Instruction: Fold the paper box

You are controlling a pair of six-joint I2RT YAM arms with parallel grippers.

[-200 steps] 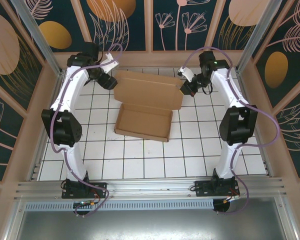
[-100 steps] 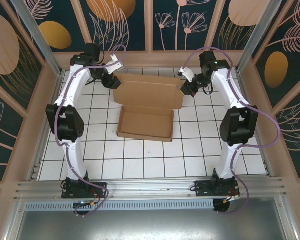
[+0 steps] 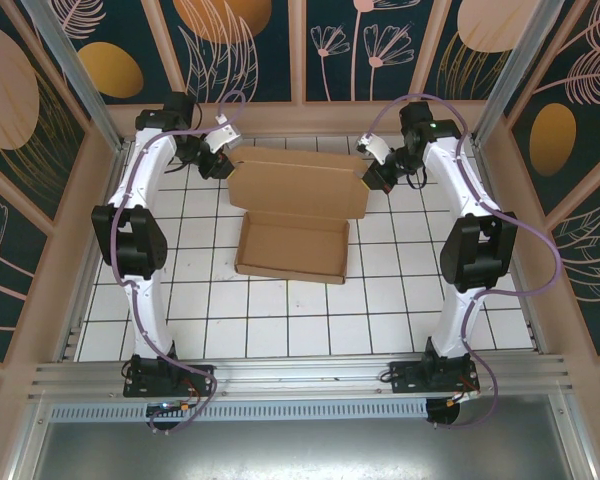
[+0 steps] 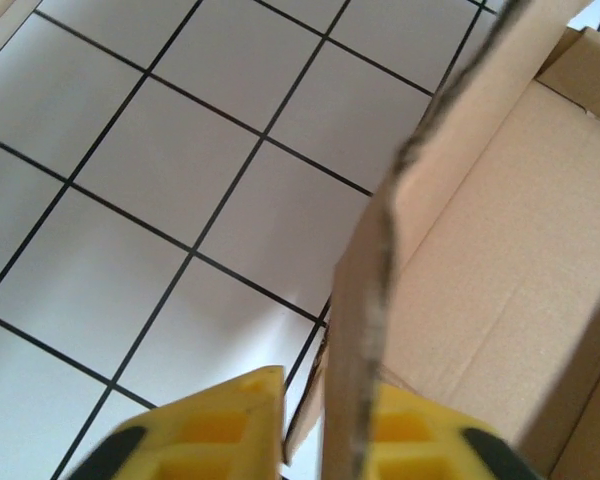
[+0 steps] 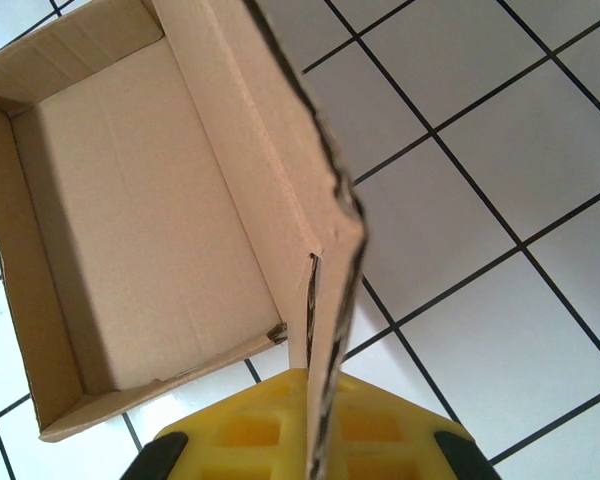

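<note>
White tiled table (image 3: 280, 320) stretches open on the near side of the paper box (image 3: 290, 245), which sits far-centre with free tile to its left and right. Its shallow tray lies open, bare cardboard floor showing, and the lid stands raised along the far edge. The left gripper (image 3: 218, 163) is partly open around the lid's left edge; the right gripper (image 3: 370, 178) pinches the lid's right edge.
</note>
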